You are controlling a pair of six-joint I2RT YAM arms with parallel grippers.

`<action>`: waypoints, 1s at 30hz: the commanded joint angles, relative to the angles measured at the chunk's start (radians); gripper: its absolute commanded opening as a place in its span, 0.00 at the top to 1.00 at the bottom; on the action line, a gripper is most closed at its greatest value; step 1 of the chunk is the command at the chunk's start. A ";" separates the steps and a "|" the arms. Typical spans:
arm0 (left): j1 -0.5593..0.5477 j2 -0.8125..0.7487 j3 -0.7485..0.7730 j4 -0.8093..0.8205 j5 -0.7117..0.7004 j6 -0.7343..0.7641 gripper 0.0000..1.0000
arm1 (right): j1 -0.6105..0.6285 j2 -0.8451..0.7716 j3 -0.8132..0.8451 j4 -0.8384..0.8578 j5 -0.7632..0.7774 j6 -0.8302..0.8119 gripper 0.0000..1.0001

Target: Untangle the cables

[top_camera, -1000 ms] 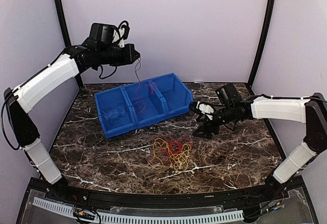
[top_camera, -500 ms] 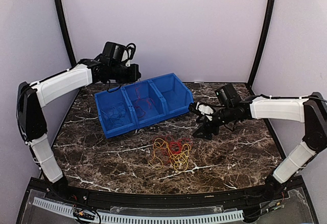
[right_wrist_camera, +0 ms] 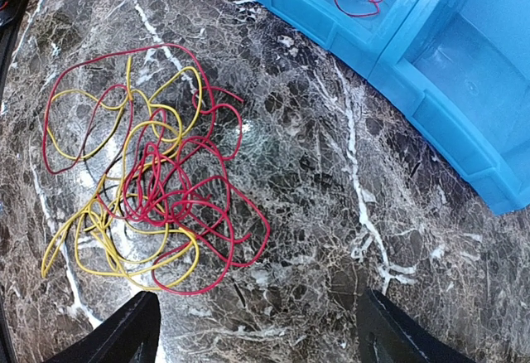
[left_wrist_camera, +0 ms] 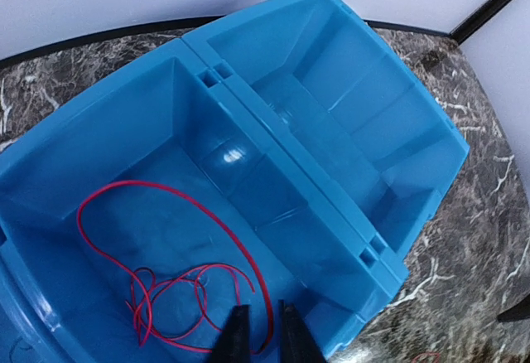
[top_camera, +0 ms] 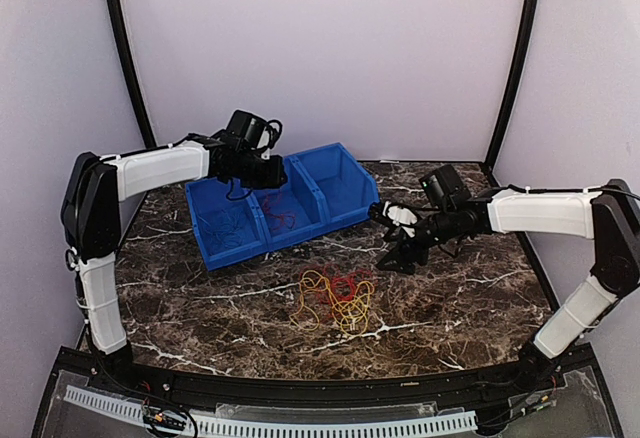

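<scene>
At the far left we see the left arm reaching in from its side toward the back of the table point(top_camera: 200, 298), a dark marble slab with white veins. The left gripper point(top_camera: 270, 170) hangs over the middle section of the bin point(top_camera: 345, 216), a blue plastic tray split into three compartments that sits at an angle near the rear wall.

In its wrist view the left gripper point(left_wrist_camera: 263, 334) has its two fingers point(left_wrist_camera: 239, 336) drawn close, with only a narrow slit between them. One end of a red wire point(left_wrist_camera: 157, 214) runs in behind those fingers, and we cannot tell whether it is pinched or lying free. The rest of that wire curls on the floor of the middle compartment.

The bin's left compartment holds some dark wires point(top_camera: 225, 223). The red wire point(top_camera: 283, 213) lies in the section next to it.

In front of the bin, near the middle of the table and well apart from it, lies the tangle of cables point(top_camera: 337, 298). It is made of yellow and red loops knotted through one another and lies flat on the marble. The right wrist view shows the tangle of cables point(right_wrist_camera: 141, 181) with long red and yellow loops straying outward.

To the right, the right gripper point(top_camera: 388, 235) hovers above the table, between the bin's right end and the tangle. Its fingers point(right_wrist_camera: 132, 334) are spread wide and it holds nothing.
</scene>
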 commanded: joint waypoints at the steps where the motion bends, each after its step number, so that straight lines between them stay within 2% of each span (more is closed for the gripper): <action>1: 0.009 0.012 0.029 -0.031 0.018 -0.028 0.75 | -0.002 0.017 0.009 0.003 -0.026 -0.008 0.16; 2: 0.009 0.014 0.037 -0.035 0.017 -0.030 0.69 | -0.003 0.018 0.008 0.001 -0.026 -0.008 0.16; 5: 0.009 0.014 0.054 -0.068 0.015 -0.033 0.61 | -0.003 0.016 0.008 0.001 -0.028 -0.008 0.16; 11: 0.009 -0.041 0.045 -0.126 0.021 -0.039 0.59 | -0.003 0.015 0.007 -0.001 -0.028 -0.011 0.17; 19: 0.009 -0.238 -0.129 -0.157 0.010 -0.034 0.61 | -0.002 0.035 0.019 -0.014 -0.045 -0.015 0.16; 21: 0.008 -0.305 -0.220 -0.132 0.035 -0.029 0.60 | -0.002 0.035 0.022 -0.015 -0.048 -0.014 0.16; 26: -0.036 -0.493 -0.395 0.040 0.206 0.019 0.60 | -0.003 0.025 0.018 -0.002 -0.045 -0.011 0.17; 30: -0.111 -0.584 -0.514 0.132 0.176 0.052 0.63 | -0.003 0.030 0.022 -0.001 -0.039 -0.009 0.17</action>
